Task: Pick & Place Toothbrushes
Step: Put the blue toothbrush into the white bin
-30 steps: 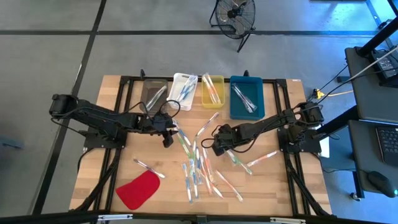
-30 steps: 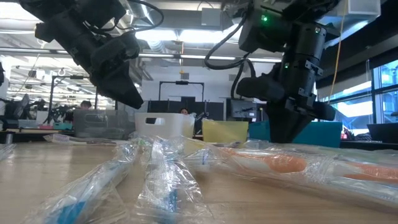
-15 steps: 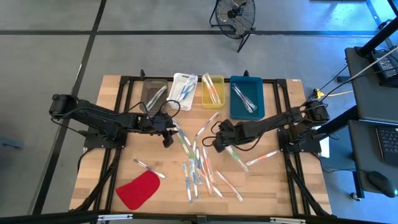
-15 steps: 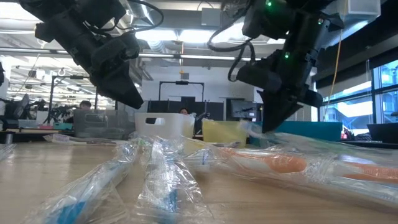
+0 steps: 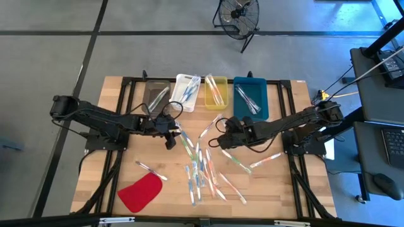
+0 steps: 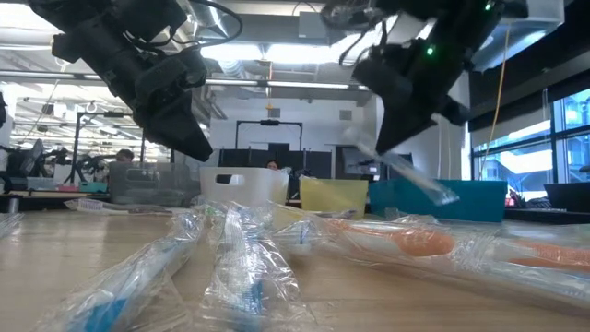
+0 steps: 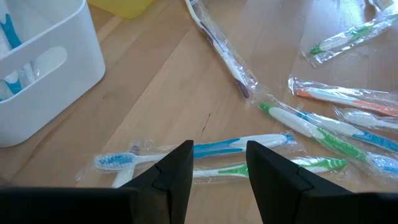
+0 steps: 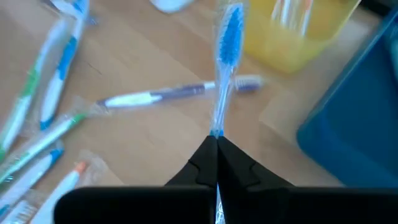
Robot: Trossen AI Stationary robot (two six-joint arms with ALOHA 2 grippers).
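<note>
Many wrapped toothbrushes lie scattered on the wooden table's middle. My right gripper hangs above them, shut on one clear-wrapped toothbrush with a blue head, which also shows in the low view as a toothbrush slanting down clear of the table. My left gripper hovers open left of the heap. Between its fingers I see a blue toothbrush lying on the table below, untouched. My right gripper pinches the wrapped toothbrush near its neck between the two shut fingertips. The brush lies crosswise to the fingers, head away from them. It is lifted clear of the table and slants downward.
Four bins stand in a row at the far edge: grey, white, yellow and blue, each holding some toothbrushes. A flat red piece lies near the front left. Bare wood lies at the table's left.
My right gripper has risen from the heap and moved a little toward the far edge, rolling its wrist. The toothbrush in it has come up off the table and now hangs slanting in the air.
</note>
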